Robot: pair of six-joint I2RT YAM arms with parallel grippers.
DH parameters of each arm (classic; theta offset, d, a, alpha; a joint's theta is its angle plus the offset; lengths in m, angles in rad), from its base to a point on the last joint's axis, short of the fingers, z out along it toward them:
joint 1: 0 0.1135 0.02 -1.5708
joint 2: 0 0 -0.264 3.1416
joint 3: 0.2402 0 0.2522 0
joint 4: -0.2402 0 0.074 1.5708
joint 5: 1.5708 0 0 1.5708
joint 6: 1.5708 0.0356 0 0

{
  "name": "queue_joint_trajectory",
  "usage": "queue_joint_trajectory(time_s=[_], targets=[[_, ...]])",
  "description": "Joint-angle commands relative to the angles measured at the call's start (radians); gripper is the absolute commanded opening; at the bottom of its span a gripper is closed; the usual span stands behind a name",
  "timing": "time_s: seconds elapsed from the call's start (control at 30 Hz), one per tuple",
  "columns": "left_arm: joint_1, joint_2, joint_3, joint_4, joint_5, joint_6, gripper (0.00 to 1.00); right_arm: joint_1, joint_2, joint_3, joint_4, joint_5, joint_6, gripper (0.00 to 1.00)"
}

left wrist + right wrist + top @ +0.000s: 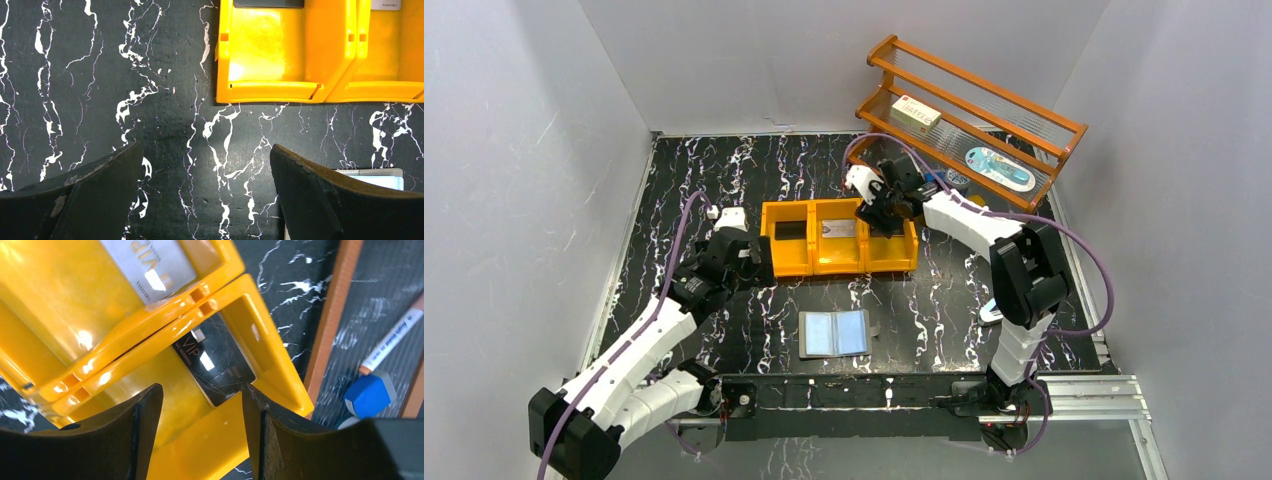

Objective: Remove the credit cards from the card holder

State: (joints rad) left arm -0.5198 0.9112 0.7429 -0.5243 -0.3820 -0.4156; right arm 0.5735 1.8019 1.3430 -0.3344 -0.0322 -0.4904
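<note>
At far left, above the black marble table [694,180], the left gripper [205,150]: jaws spread wide, nothing between them, just left of the near-left corner of the orange three-compartment bin [839,268]. Nearer to the arm bases and well apart from the bin, the card holder [834,333]: lying flat and open on the table, pale blue lining up, one corner visible behind a finger in the left wrist view. Inside the bin, from left to right: a black card [789,230] in the left compartment, a silvery grey card [839,228] with "VIP" print in the middle one, a second black card [215,365], also printed "VIP", in the right one, resting against the far wall. Over that right compartment, the right gripper [202,390]: fingers apart, gripping nothing, the second black card visible below the gap. At far right, an orange wooden rack [1024,100] with a cream box [918,114] on it, and beside the bin a marker [392,340].
</note>
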Motion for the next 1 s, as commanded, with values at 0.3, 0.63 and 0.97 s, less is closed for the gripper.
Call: queue_joint_trajectory(time_s=[0.3,0.63,0.97], targets=[[0.003,0.021,0.006,-0.006,-0.005,0.005,0.98,-0.078,0.083,0.081,-0.108,-0.169,-0.347,0.72],[0.003,0.031,0.006,-0.005,-0.002,0.003,0.98,-0.091,0.173,0.118,-0.081,-0.220,-0.342,0.73],[0.003,0.035,0.006,-0.006,0.002,0.003,0.98,-0.090,0.235,0.107,-0.044,-0.204,-0.346,0.75]])
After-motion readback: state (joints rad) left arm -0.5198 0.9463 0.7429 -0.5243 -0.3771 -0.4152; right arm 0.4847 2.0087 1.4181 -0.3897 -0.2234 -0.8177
